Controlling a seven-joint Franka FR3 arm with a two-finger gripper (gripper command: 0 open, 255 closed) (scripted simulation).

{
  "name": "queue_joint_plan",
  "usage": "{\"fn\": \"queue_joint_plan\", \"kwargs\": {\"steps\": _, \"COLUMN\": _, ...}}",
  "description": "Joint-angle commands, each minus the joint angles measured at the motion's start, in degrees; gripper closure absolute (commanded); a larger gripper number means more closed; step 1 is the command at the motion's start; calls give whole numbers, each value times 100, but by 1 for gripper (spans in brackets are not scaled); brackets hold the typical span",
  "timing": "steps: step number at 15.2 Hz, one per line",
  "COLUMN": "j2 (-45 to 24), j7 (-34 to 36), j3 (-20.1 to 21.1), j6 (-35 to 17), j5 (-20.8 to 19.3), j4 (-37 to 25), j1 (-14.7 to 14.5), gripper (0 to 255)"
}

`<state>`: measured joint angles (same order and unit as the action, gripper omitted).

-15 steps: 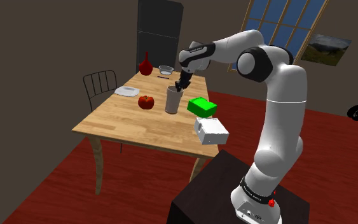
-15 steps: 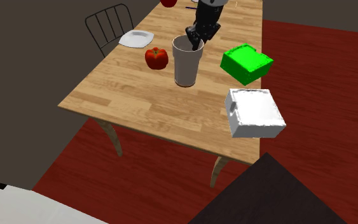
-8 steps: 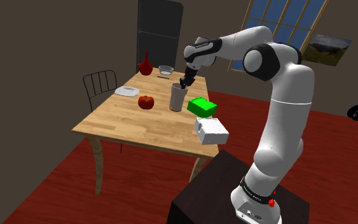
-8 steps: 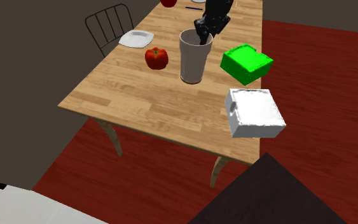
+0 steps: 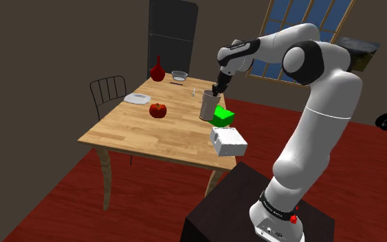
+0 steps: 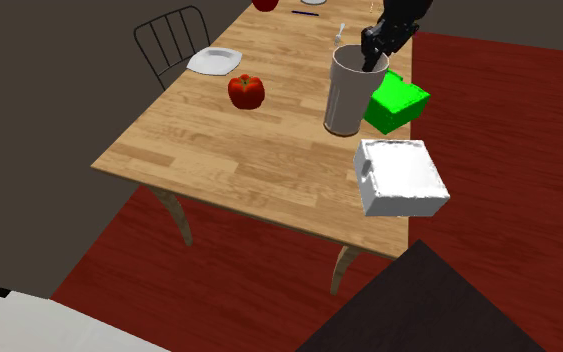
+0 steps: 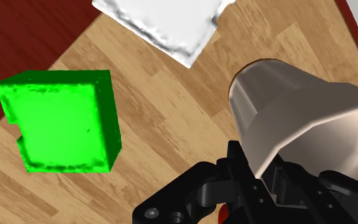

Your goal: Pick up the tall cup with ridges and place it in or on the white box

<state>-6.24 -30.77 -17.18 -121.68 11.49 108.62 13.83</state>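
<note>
The tall pale cup (image 5: pixel 207 108) (image 6: pixel 347 92) (image 7: pixel 298 121) hangs upright just above the wooden table (image 5: pixel 137 130), its base in front of the green box (image 5: pixel 224 117) (image 6: pixel 403 100) (image 7: pixel 60 119). My black gripper (image 5: pixel 216 90) (image 6: pixel 373 50) (image 7: pixel 255 170) is shut on the cup's rim, one finger inside and one outside. Towards the stand, the white box (image 5: pixel 228 141) (image 6: pixel 401 177) (image 7: pixel 168 22) lies at the table's near edge, beside the green box.
A red tomato (image 5: pixel 158 110) (image 6: pixel 247 91) and a white plate (image 5: pixel 137 98) (image 6: pixel 214 60) lie on the table's chair side. A red vase (image 5: pixel 157 69) and a bowl (image 5: pixel 179 75) stand at the far end. A dark wire chair (image 5: pixel 109 93) stands beside the table.
The gripper has carried the cup off its spot near the tomato, up and across towards the green box and the white box. Nothing else on the table has moved.
</note>
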Motion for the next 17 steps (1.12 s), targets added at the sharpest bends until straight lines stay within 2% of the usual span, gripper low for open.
{"fn": "queue_joint_plan", "kwargs": {"steps": 1, "j2": 202, "j7": -191, "j3": -95, "j6": 54, "j5": -34, "j4": 164, "j1": 106, "gripper": 255}}
{"fn": "queue_joint_plan", "kwargs": {"steps": 13, "j2": 1081, "j7": -1447, "j3": -804, "j6": 548, "j5": -277, "j4": 691, "j1": 807, "gripper": 255}}
{"fn": "queue_joint_plan", "kwargs": {"steps": 17, "j2": 1004, "j7": -1526, "j3": -815, "j6": 255, "j5": -215, "j4": 921, "j1": 805, "gripper": 255}}
